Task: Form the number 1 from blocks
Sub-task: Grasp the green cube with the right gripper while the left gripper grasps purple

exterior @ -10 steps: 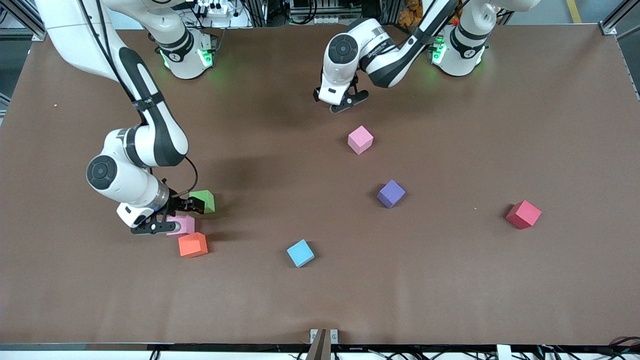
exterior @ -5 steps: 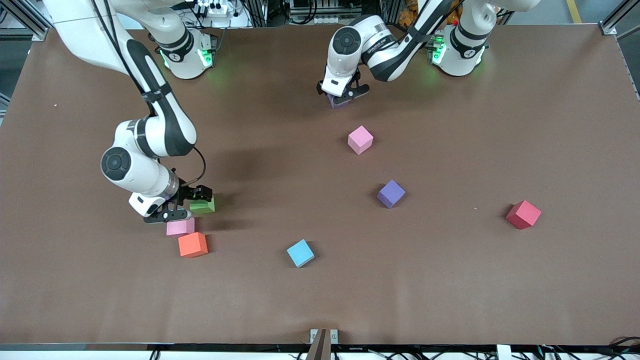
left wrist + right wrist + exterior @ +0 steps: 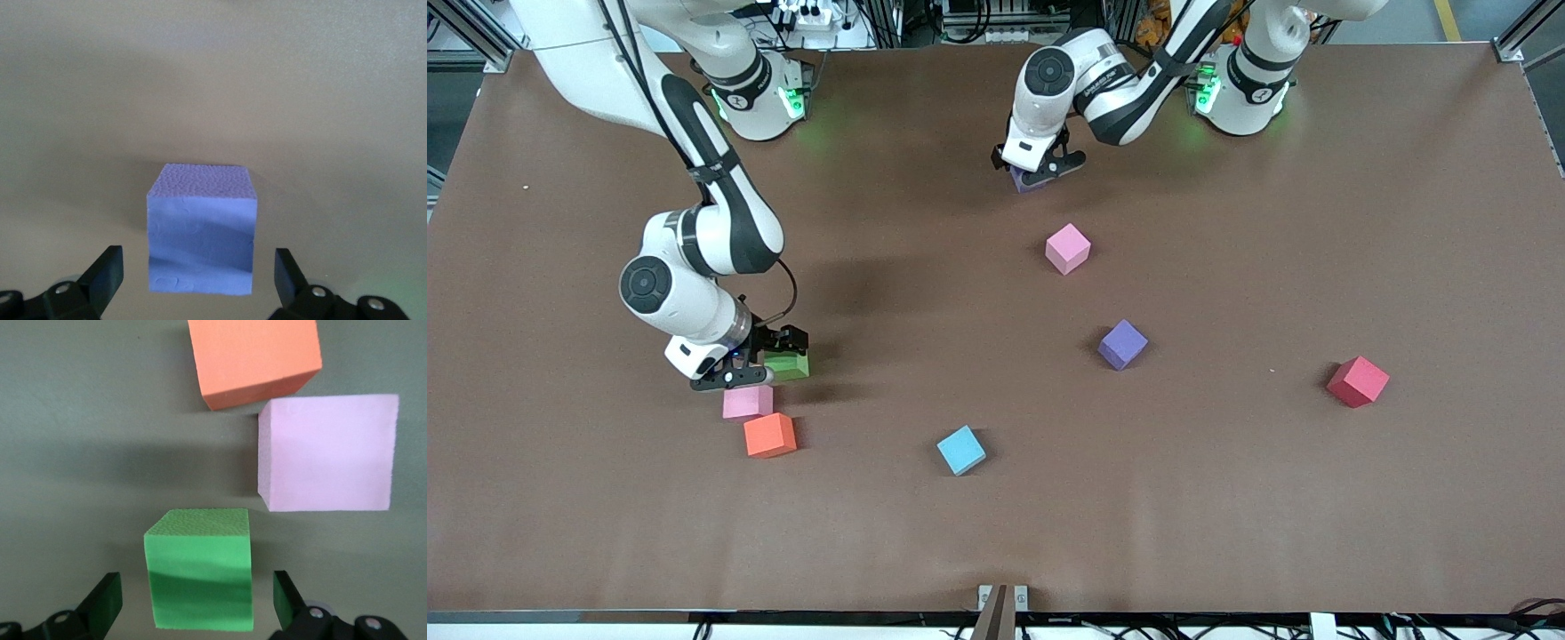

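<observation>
My right gripper (image 3: 767, 360) (image 3: 195, 595) is open and low, straddling the green block (image 3: 791, 365) (image 3: 200, 577), with a gap on each side. A light pink block (image 3: 748, 402) (image 3: 327, 453) lies just nearer the front camera. My left gripper (image 3: 1037, 171) (image 3: 198, 268) is open around a purple block (image 3: 1024, 183) (image 3: 201, 230) that rests on the table (image 3: 1227, 498) near the left arm's base, its fingers clear of the block. A second pink block (image 3: 1068, 248) and a second purple block (image 3: 1122, 344) lie mid-table.
An orange cube (image 3: 770, 435) (image 3: 253, 357) sits right beside the pink block near the green one. A light-blue cube (image 3: 961, 450) lies nearer the front camera, mid-table. A red cube (image 3: 1358, 380) sits toward the left arm's end.
My right gripper has moved off the pink block, away from the front camera, to straddle the green block. My left gripper has shifted slightly and come down round the purple block.
</observation>
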You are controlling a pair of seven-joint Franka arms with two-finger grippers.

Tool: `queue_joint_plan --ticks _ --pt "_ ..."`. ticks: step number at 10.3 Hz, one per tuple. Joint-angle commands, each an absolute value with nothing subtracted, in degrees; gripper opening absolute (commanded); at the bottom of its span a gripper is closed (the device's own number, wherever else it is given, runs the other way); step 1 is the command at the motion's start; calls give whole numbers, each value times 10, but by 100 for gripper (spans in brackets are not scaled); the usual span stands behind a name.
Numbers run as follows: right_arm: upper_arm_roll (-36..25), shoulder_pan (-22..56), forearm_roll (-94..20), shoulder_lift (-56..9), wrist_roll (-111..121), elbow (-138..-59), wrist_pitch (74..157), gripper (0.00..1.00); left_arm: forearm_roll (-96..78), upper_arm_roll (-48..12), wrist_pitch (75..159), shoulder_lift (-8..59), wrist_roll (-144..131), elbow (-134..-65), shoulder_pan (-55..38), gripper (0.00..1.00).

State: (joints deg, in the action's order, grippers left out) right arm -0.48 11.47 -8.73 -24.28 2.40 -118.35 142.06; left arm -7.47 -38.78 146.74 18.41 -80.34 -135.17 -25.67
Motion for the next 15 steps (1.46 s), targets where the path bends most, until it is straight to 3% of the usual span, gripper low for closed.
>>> queue_joint_plan --ticks 1,3,5,6,10,12,15 --pt "-8 117 -79 -247 30 -1191 1439 100 -61 -394 1490 198 -804 -1357 -249 92" --pt "-8 120 -78 -255 30 -1189 1443 100 -61 -394 1490 202 -802 -1357 -249 61" --pt "-9 120 -78 -266 31 -1186 1455 95 -40 -394 1490 192 -800 -1354 -248 22" --pt "-11 120 -78 -272 37 -1186 1465 88 -22 -395 1490 179 -798 -1353 -248 15" --pt "-25 121 -79 -272 45 -1186 1466 57 -11 -431 1489 153 -758 -1351 -249 14" --pt "-28 121 -83 -265 40 -1186 1465 58 -10 -439 1489 156 -742 -1350 -253 14" --pt "-34 116 -87 -200 32 -1194 1430 59 -8 -439 1489 170 -718 -1351 -267 20"
